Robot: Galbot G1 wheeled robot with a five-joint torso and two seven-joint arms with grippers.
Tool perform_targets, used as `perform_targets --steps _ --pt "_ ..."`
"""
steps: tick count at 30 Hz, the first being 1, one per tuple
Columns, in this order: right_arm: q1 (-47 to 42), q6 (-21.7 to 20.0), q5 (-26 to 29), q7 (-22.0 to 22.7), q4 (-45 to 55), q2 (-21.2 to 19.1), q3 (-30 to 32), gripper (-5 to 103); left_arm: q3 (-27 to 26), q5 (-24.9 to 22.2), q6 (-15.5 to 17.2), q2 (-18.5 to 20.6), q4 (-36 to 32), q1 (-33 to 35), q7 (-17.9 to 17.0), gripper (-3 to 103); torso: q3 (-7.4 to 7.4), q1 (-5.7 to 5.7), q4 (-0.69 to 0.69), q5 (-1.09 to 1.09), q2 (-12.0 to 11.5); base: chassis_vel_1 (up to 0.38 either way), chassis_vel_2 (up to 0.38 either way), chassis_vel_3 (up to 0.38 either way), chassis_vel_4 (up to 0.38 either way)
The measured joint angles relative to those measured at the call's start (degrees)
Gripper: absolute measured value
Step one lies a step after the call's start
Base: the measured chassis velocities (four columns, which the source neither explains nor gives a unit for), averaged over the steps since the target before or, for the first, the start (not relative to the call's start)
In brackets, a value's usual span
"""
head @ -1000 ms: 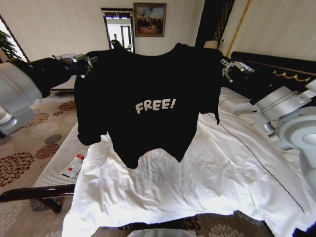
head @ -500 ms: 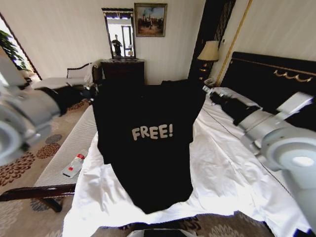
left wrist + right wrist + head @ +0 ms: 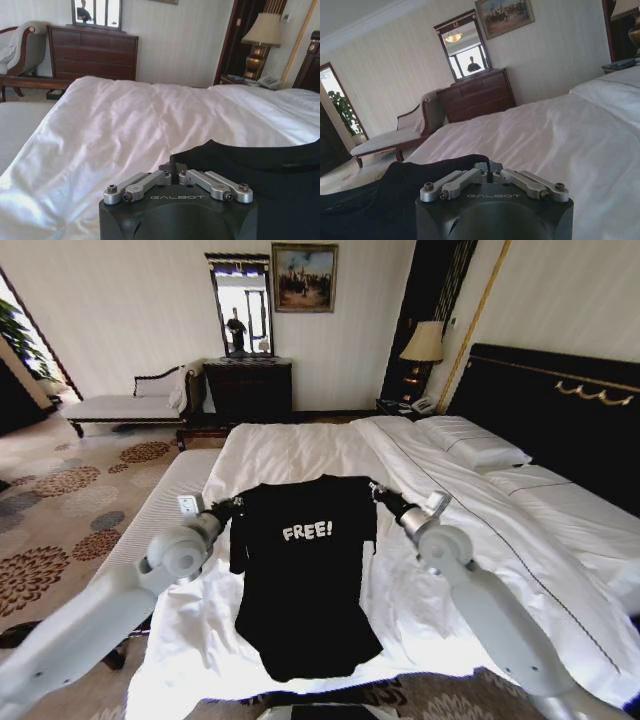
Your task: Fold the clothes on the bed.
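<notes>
The black T-shirt with white "FREE!" lettering lies front-up on the white duvet of the bed, its hem toward me. Both arms reach forward over the bed. My left gripper is shut on the shirt's left shoulder, and my right gripper is shut on the right shoulder. The shoulders sit at or just above the duvet. In the left wrist view the gripper pinches the black fabric. In the right wrist view the gripper holds the dark cloth the same way.
A narrow white-cushioned bench runs along the bed's left side. Pillows and the dark headboard are at the right. A chaise, a dresser and a lamp stand by the far wall.
Both arms have stretched forward and down. The shirt, held up spread in the air before, has dropped away from the camera and now lies on the duvet.
</notes>
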Motion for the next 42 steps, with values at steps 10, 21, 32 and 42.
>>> perform_targets --steps 10,21,32,42 --pt "3.89 4.0 -4.54 -2.32 -15.19 5.67 -6.95 1 3.32 5.54 -0.97 -5.82 11.02 0.02 2.88 1 -0.02 -0.03 0.04 -0.02 0.02 0.0 0.0 0.0 0.0" --pt "16.79 8.12 -7.85 -6.78 -37.4 12.67 -14.5 1 11.49 13.72 -3.26 -17.92 33.67 -14.17 7.37 1 0.0 -0.01 -0.01 -0.03 0.02 0.0 0.0 0.0 0.0" --pt "30.48 11.2 -11.07 -9.67 -56.98 20.69 -18.71 1 10.83 14.73 -4.04 -27.06 52.58 -25.28 10.31 1 -0.02 -0.02 0.08 -0.03 0.02 0.0 0.0 0.0 0.0" --pt "36.4 12.67 -12.38 -9.38 -65.97 22.84 -17.75 1 11.06 18.46 -6.06 -35.82 66.09 -30.85 14.32 1 -0.01 -0.02 -0.02 -0.01 0.01 0.0 0.0 0.0 0.0"
